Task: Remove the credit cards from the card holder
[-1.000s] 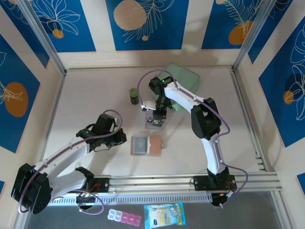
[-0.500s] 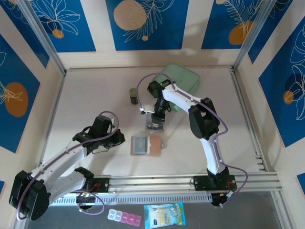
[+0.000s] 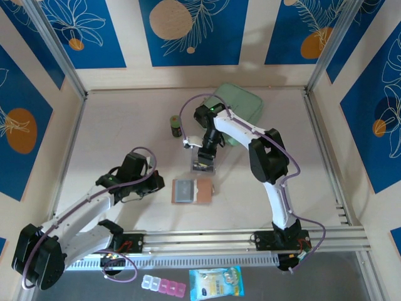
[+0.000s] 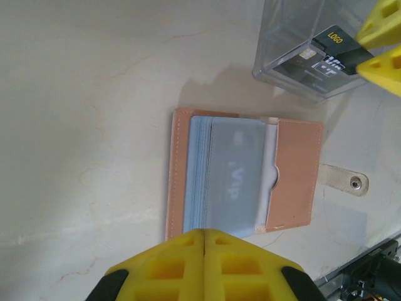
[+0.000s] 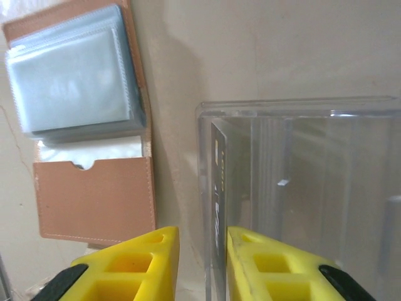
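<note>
From above, the card holder (image 3: 192, 190) lies open on the table between the arms, with the right gripper (image 3: 205, 160) just beyond it.

The left wrist view shows the left gripper (image 4: 205, 251) shut and empty. One dark credit card (image 4: 331, 51) stands in the clear box (image 4: 282, 44). A grey card (image 4: 235, 179) marked Vip is yet to come out.

In the right wrist view, the right jaws stand slightly parted about the boxed card's edge, probably gripping nothing.

Tan card holder (image 4: 301, 179), dark credit card (image 4: 329, 55), mint-green case (image 3: 243, 102), blue leaf-print walls (image 3: 207, 37)
</note>
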Robot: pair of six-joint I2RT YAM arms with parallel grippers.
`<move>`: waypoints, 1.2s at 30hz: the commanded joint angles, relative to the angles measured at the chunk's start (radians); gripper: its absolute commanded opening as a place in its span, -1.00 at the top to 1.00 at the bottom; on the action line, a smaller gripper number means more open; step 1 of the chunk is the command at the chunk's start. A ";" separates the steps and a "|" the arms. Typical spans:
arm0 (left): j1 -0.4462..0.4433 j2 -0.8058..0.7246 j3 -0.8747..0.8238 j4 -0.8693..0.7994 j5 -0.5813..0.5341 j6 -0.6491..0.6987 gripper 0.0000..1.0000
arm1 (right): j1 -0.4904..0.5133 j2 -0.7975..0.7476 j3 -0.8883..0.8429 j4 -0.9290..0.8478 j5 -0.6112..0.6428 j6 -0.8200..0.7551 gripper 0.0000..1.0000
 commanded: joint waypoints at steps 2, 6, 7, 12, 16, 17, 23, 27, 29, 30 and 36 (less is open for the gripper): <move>0.011 0.032 -0.005 0.052 0.043 -0.001 0.91 | -0.002 -0.132 0.014 0.033 -0.059 0.085 0.45; 0.010 0.076 0.000 0.081 0.071 -0.002 0.91 | -0.001 -0.204 -0.069 0.157 -0.093 0.212 0.46; 0.010 0.086 0.001 0.091 0.078 -0.002 0.91 | 0.000 -0.222 -0.093 0.183 -0.112 0.250 0.46; 0.007 0.131 0.005 0.130 0.094 0.002 0.91 | 0.017 -0.324 -0.249 0.341 -0.153 0.485 0.49; 0.001 0.164 0.004 0.163 0.102 0.002 0.91 | 0.035 -0.414 -0.432 0.520 -0.109 0.746 0.53; -0.001 0.173 0.004 0.169 0.104 0.001 0.91 | 0.041 -0.430 -0.474 0.563 -0.059 0.834 0.56; -0.007 0.210 0.018 0.191 0.112 0.004 0.92 | 0.068 -0.486 -0.663 0.654 0.071 1.210 0.81; -0.011 0.214 0.020 0.200 0.110 0.004 0.92 | 0.072 -0.496 -0.741 0.680 0.106 1.323 0.78; -0.015 0.220 0.013 0.215 0.111 0.002 0.92 | 0.068 -0.501 -0.779 0.709 0.131 1.354 0.68; -0.014 0.225 0.010 0.221 0.113 0.001 0.92 | 0.066 -0.499 -0.792 0.725 0.134 1.360 0.61; -0.018 0.240 0.016 0.226 0.132 0.002 0.93 | 0.051 -0.465 -0.788 0.761 0.205 1.373 0.44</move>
